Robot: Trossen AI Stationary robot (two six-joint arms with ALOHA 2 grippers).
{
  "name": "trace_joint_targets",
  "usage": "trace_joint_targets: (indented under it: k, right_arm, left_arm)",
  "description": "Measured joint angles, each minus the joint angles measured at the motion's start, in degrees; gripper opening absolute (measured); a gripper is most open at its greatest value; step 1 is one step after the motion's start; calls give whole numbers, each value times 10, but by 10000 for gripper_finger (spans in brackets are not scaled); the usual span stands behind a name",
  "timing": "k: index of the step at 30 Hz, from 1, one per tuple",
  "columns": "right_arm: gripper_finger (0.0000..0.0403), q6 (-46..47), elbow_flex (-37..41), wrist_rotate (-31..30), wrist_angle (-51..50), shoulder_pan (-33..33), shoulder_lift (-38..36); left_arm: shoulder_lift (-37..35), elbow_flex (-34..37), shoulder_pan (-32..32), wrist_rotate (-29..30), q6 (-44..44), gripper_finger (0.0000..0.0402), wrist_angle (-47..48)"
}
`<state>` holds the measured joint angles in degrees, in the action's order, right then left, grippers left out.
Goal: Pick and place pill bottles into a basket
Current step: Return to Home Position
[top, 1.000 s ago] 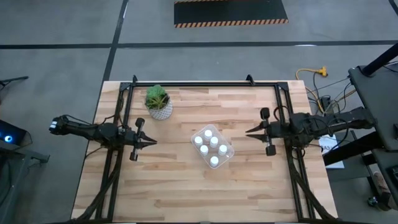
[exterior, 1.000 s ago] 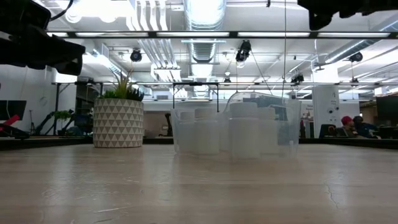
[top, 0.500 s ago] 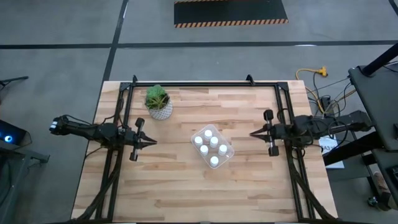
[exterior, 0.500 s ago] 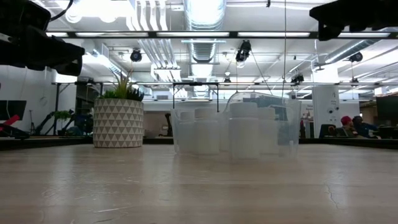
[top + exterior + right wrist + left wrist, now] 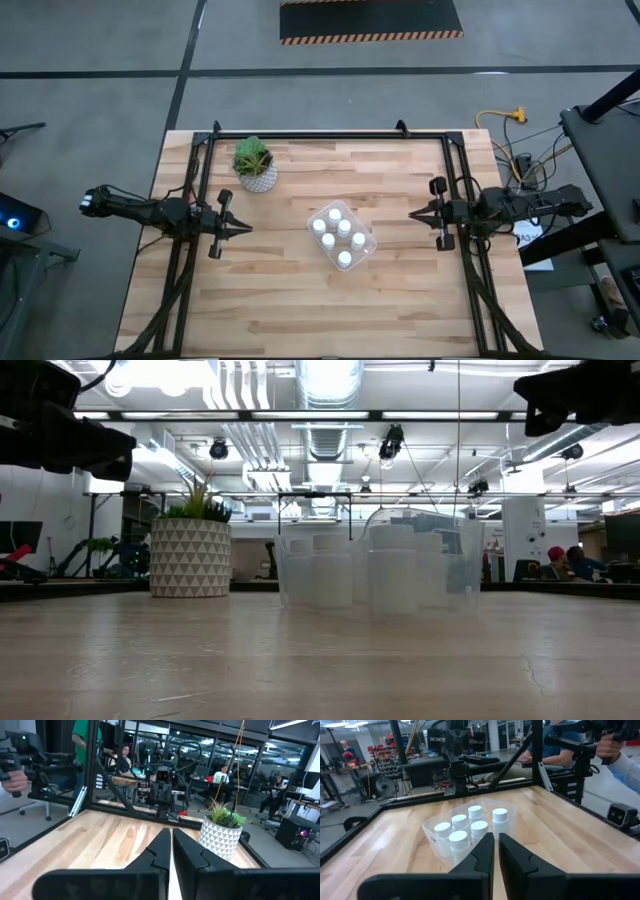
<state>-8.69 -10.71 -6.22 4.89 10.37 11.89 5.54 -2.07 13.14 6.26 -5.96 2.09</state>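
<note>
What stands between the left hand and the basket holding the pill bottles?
Nothing visible: only bare table lies between the left hand and the basket. The plant pot stands aside from that line.

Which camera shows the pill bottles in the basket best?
The left wrist view: all six pill bottles show close up, caps and bodies, inside the clear basket. The high view shows only caps, the low view overlapping sides, the right wrist view none.

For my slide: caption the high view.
Six pill bottles in the basket; left claw and right claw shut, flanking it.
</note>
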Motion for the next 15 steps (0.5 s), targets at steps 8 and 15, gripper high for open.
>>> trace_joint_targets:
  k: [8, 15]
  right_arm:
    - [9, 12, 33, -2, 1, 0, -48]
    - [9, 3, 55, -90, -1, 0, -98]
  left_arm:
    - [-1, 0, 0, 0, -9, 8, 0]
    - [-1, 0, 0, 3, -9, 8, 0]
